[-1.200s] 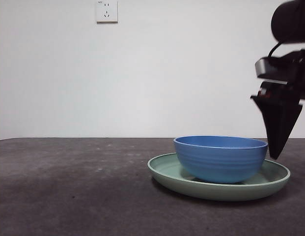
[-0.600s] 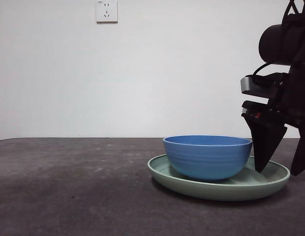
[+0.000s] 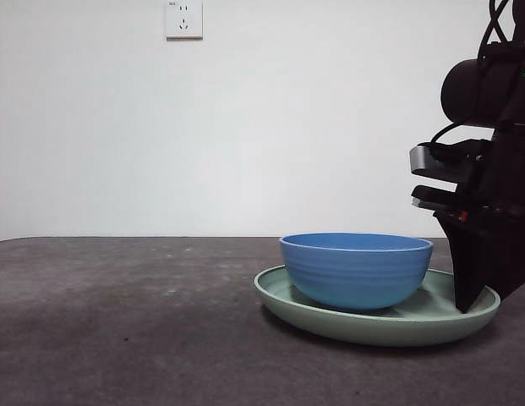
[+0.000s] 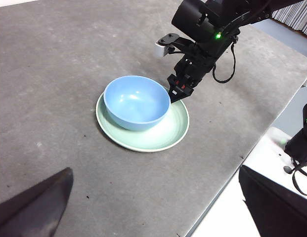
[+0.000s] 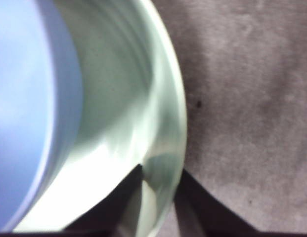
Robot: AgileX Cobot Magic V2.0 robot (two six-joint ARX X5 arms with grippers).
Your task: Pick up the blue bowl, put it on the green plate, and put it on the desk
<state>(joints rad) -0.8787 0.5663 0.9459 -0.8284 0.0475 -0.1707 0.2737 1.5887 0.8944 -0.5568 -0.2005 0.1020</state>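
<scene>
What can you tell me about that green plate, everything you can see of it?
The green plate is wide, shallow and pale mint, glossy inside, with a raised rim; it looks like plastic or glazed ware. It lies flat on the desk. The blue bowl stands inside it, off-centre, away from the right gripper. That gripper's jaws straddle the plate's rim, one inside and one outside, with a narrow gap between them. The left gripper waits far off.

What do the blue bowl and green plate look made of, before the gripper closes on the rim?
Blue bowl: likely moulded plastic or melamine, satin, with faint ridges and soft highlights. Green plate: looks like the same kind of material, glossier inside, judging by the bright reflections in the right wrist view. Glazed ceramic cannot be ruled out.
</scene>
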